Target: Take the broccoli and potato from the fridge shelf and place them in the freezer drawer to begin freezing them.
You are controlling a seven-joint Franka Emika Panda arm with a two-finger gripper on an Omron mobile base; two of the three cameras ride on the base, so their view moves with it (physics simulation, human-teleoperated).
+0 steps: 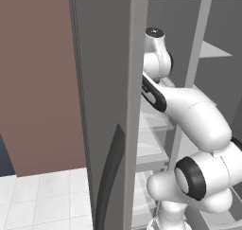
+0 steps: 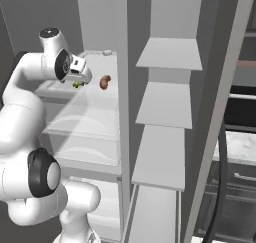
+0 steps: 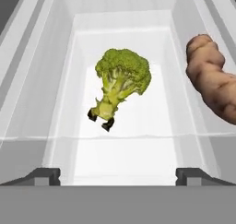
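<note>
The wide-open, empty claw (image 3: 118, 174) is facing straight at the green, bushy-crowned broccoli (image 3: 120, 82), lying on the white ribbed translucent fridge shelf (image 3: 124, 158), stalk end nearest; the brown knobbly potato (image 3: 209, 75) is sitting beside it.

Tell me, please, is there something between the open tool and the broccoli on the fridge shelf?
Nothing visible. In the hand view the broccoli lies straight ahead of the open tool on the fridge shelf, with bare shelf between them. The potato sits off to one side.
</note>
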